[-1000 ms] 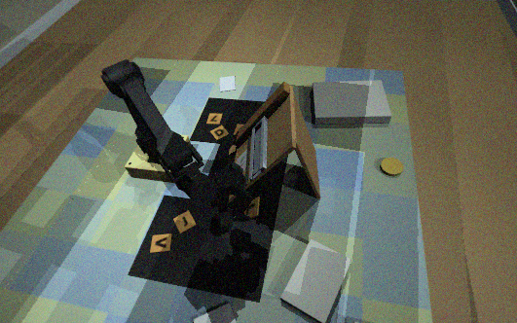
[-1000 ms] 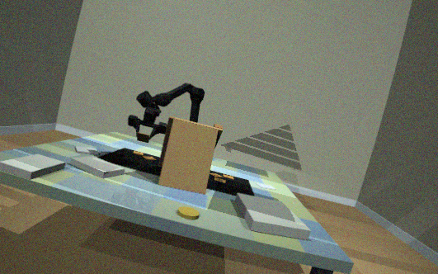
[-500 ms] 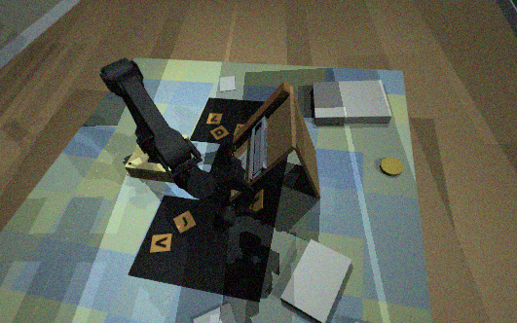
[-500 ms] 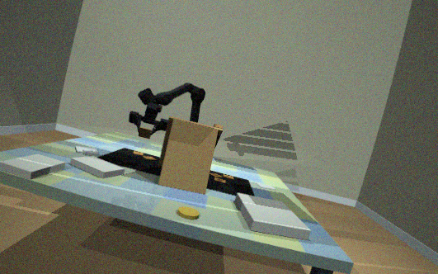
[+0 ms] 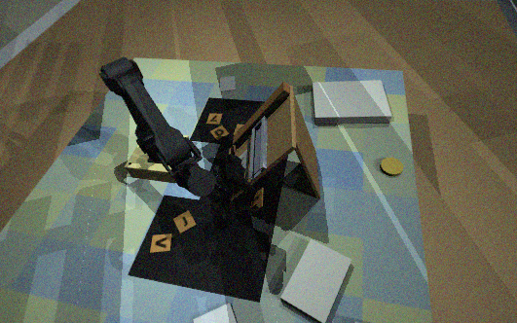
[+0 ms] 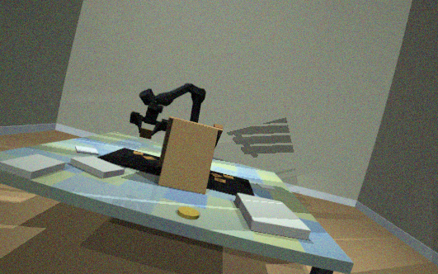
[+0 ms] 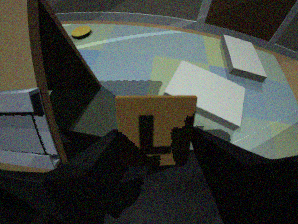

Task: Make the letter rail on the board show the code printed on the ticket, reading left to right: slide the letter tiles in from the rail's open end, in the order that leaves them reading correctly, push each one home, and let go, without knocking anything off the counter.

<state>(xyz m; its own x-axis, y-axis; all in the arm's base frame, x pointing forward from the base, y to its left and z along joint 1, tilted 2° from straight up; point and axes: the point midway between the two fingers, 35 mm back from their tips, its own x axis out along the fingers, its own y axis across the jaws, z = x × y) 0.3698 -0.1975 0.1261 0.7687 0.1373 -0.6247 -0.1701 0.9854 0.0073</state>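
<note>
At the wrist frame's centre, the gripper (image 7: 161, 137) pinches an orange letter tile (image 7: 156, 121) beside the board (image 7: 15, 30).

An orange letter tile (image 7: 156, 124) sits pinched between the gripper (image 7: 161, 140) fingers at centre (its letter unreadable). Grey rail (image 7: 23, 129) at nine o'clock; white blocks (image 7: 206, 92) toward two o'clock.

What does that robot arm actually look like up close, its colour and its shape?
The arm is dark charcoal, almost black, all over: blocky, boxy links joined by rounded, bulkier joints. It ends in a gripper with two short, flat dark fingers set side by side. No loose cables, stickers or lettering can be made out in this dim light.
</note>
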